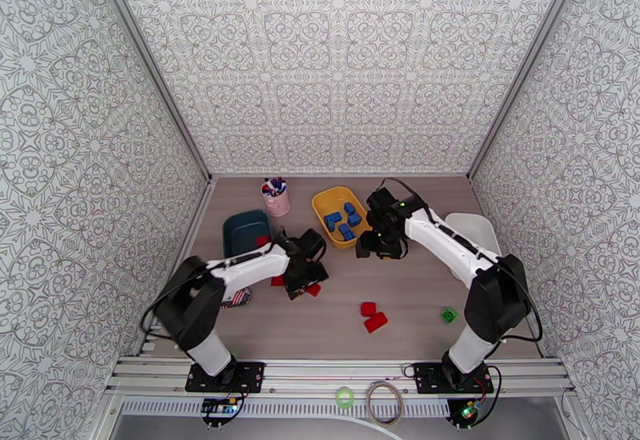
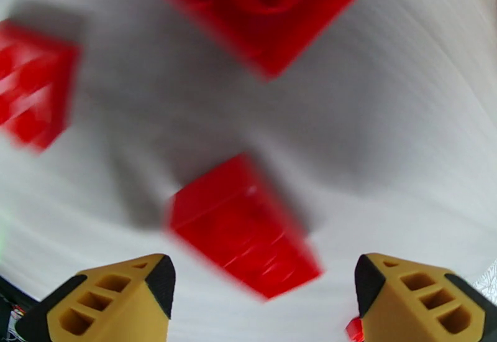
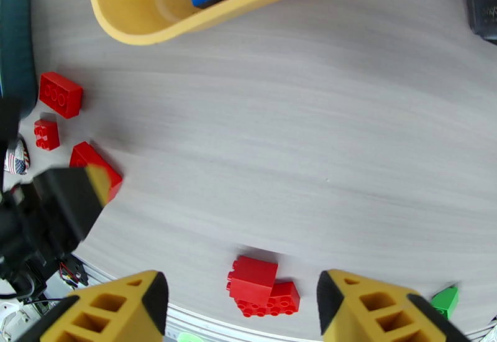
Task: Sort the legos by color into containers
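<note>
Glossy studded blue legos [image 1: 342, 222] lie in the rounded yellow tray [image 1: 326, 195] at twelve o'clock on the wood-grain counter [image 1: 416, 290]; a stacked red pair [image 1: 372, 318] sits toward six, a green brick [image 1: 450, 314] toward four; the dark teal tray [image 1: 240, 234] stands at ten; the white tray [image 1: 474, 230] at two is half hidden by the right arm; the left arm reaches low, its yellow-tipped left fingers [image 2: 118, 303] spread either side of a blurred red brick [image 2: 242, 231], not clamped; the right fingers [image 3: 373, 312] hang apart and empty, beside the yellow tray.
</note>
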